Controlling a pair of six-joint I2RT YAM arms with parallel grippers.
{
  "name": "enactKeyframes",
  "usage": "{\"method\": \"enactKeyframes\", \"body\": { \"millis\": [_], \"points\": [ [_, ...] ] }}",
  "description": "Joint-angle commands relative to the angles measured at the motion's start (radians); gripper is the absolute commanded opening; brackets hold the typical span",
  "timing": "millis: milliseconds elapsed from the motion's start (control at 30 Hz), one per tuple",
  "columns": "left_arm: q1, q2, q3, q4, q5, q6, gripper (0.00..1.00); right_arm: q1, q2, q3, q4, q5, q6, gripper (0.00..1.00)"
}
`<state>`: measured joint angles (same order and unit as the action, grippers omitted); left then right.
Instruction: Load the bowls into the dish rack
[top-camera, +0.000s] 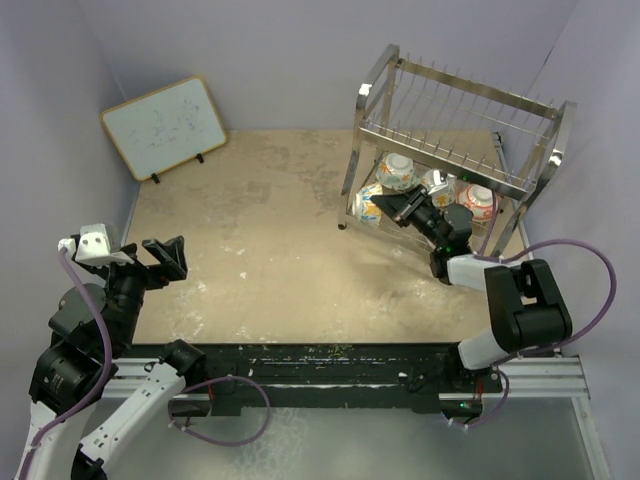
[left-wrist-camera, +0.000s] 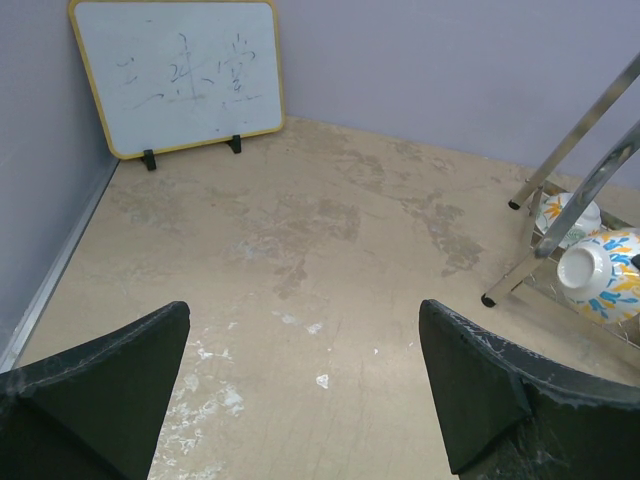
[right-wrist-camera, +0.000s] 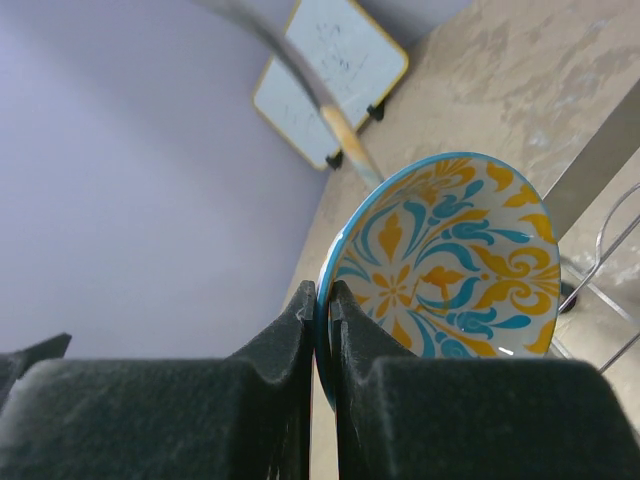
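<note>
Right wrist view: my right gripper (right-wrist-camera: 322, 300) clamps the blue-and-orange bowl (right-wrist-camera: 440, 260) by its rim, edge-on at the lower tier of the dish rack (top-camera: 455, 130) for slotting. My left gripper (left-wrist-camera: 302, 315) gapes empty, far from that rack.

- The middle of the table (top-camera: 270, 260) is bare from the near edge to the back wall, leaving a broad lane between the arms.
- A whiteboard (top-camera: 165, 127) leans in the far left corner and closes it off.
- The dish rack (top-camera: 455, 130) fills the far right corner. Its upper wire tier roofs the lower shelf, so entry is only sideways between the chrome legs.
- Three bowls (top-camera: 397, 172) crowd that lower shelf.
- The right gripper (right-wrist-camera: 322, 320), pinching the rim of a fourth bowl (top-camera: 368, 207), blocks the rack's front left opening.
- The left gripper (top-camera: 172, 258), jaws apart, has bare table ahead.
</note>
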<state>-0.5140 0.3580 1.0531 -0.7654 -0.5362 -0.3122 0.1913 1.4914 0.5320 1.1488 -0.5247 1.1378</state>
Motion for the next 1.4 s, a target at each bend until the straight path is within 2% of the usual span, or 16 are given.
{"method": "enactKeyframes", "body": {
  "millis": [0, 200, 333, 667, 933, 1133, 1300, 1367],
  "points": [
    [-0.006, 0.017, 0.015, 0.044, 0.006, 0.015, 0.99, -0.038, 0.069, 0.003, 0.294, 0.007, 0.121, 0.08],
    [-0.006, 0.017, 0.016, 0.043, 0.007, 0.019, 0.99, -0.072, 0.253, 0.048, 0.545, 0.052, 0.242, 0.08],
    [-0.006, 0.011, 0.018, 0.035, -0.004, 0.024, 0.99, -0.075, 0.317, 0.081, 0.595, 0.096, 0.257, 0.07],
    [-0.006, 0.004, 0.012, 0.03, -0.017, 0.029, 0.99, -0.083, 0.307, 0.141, 0.315, 0.14, 0.168, 0.09],
    [-0.007, 0.0, 0.014, 0.026, -0.016, 0.03, 0.99, -0.106, 0.384, 0.13, 0.283, 0.128, 0.191, 0.1],
    [-0.006, -0.001, 0.016, 0.023, -0.021, 0.028, 0.99, -0.118, 0.302, 0.085, 0.16, 0.209, 0.144, 0.18],
    [-0.006, 0.004, 0.013, 0.029, -0.015, 0.026, 0.99, -0.124, 0.203, 0.079, -0.007, 0.284, 0.074, 0.28],
    [-0.007, 0.004, 0.011, 0.033, -0.015, 0.026, 0.99, -0.124, 0.151, 0.077, -0.078, 0.321, 0.041, 0.29]
  ]
}}
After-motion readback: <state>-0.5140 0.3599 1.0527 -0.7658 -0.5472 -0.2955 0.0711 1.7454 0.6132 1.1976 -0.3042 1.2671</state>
